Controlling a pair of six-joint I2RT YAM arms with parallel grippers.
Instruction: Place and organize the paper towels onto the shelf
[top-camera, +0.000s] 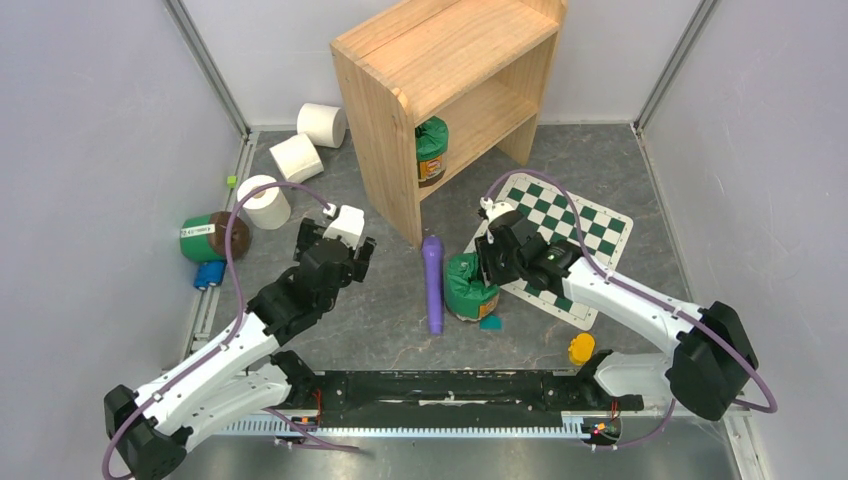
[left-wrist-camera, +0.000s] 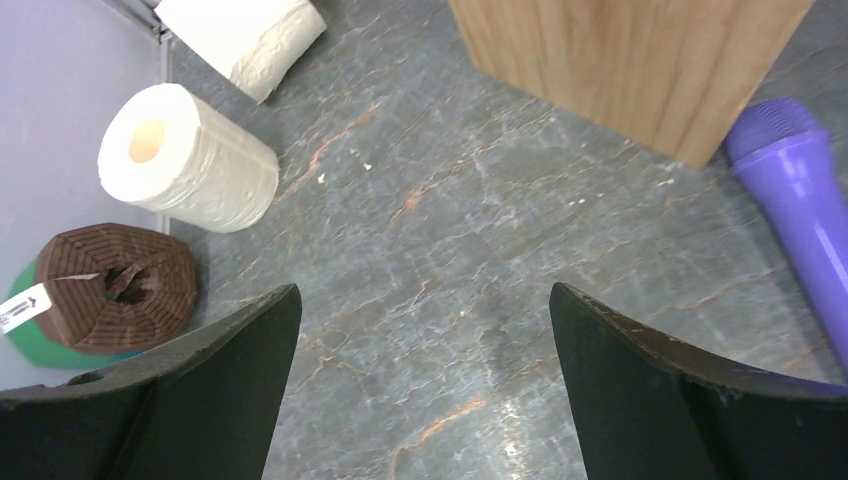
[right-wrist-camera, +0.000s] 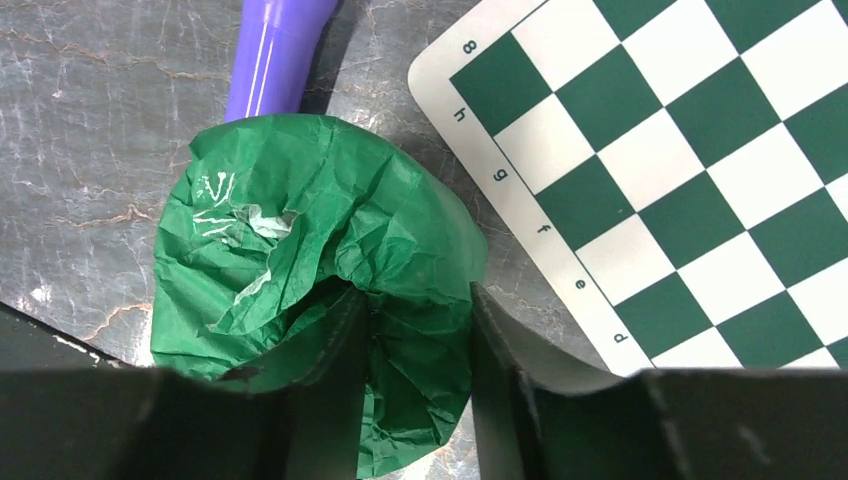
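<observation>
Grey marbled tabletop boxed in by plain white walls. All three paper towels (top-camera: 296, 157) are on the table in the far-left corner, strung out in a loose line along the left wall, none of them on the shelf (top-camera: 440, 90). The shelf is at the far middle, turned at an angle. Its top tier is bare and one green canister sits on the lower tier (top-camera: 431, 150).

The left gripper (left-wrist-camera: 422, 300) hangs over bare table with its jaws spread wide and nothing between them. The nearest roll (left-wrist-camera: 190, 160) is off to its far left, close by but not touching. Another canister (top-camera: 205, 238) is lying on its side against the left wall, brown lid showing, with a small blue thing (top-camera: 208, 274) just near of it.

The right gripper (right-wrist-camera: 415, 300) has pinched down on the crinkled green top of a third canister (top-camera: 468, 287), which sits at the board's left corner. A purple stick-shaped thing (top-camera: 433, 283) lies just left of that canister, and the green-and-white checkered board (top-camera: 560, 240) is on its right. A yellow piece (top-camera: 581, 349) sits near the right arm's base.
</observation>
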